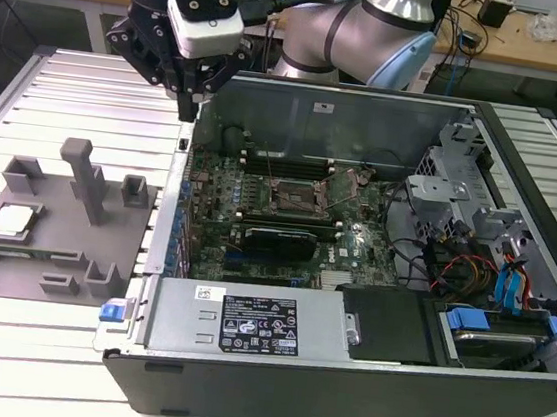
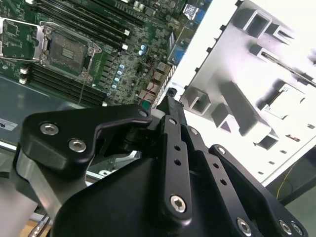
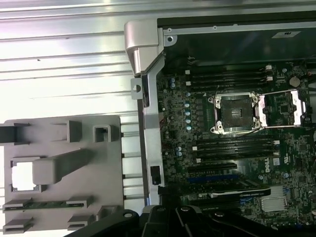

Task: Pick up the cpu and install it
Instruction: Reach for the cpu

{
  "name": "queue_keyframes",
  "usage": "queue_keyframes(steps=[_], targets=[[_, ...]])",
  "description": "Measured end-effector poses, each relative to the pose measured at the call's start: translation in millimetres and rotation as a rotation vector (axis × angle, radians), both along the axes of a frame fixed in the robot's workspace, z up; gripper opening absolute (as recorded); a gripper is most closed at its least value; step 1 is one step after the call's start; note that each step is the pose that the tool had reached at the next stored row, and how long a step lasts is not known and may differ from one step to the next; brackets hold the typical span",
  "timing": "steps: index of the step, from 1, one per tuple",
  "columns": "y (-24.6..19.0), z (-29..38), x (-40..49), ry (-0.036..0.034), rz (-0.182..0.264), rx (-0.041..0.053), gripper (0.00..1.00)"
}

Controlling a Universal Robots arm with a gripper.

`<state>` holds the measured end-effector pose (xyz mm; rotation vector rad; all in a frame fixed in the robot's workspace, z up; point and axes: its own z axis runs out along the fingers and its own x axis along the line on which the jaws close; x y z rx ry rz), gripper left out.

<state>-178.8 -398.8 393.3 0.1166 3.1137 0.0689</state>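
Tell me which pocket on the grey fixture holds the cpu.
The wide square pocket at the grey fixture's end on the exterior view's left, farthest from the computer case: the cpu lies flat in it. The others are narrower.

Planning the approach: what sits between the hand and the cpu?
In the exterior view, table slats, then the tall post of the grey fixture, lie between the hand and the cpu.

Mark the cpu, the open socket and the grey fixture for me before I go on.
cpu [image 1: 12, 220]: exterior view, middle of its pale top.
open socket [image 3: 232, 114]: first wrist view, dark centre inside the frame.
grey fixture [image 1: 119, 238]: exterior view, bare part of its base.
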Motion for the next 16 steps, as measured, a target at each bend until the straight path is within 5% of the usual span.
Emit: queue_keyframes(steps=[16], targets=[[0.0, 0.0, -24.8, 0.0000, 0.000, 0.0000, 0.11]])
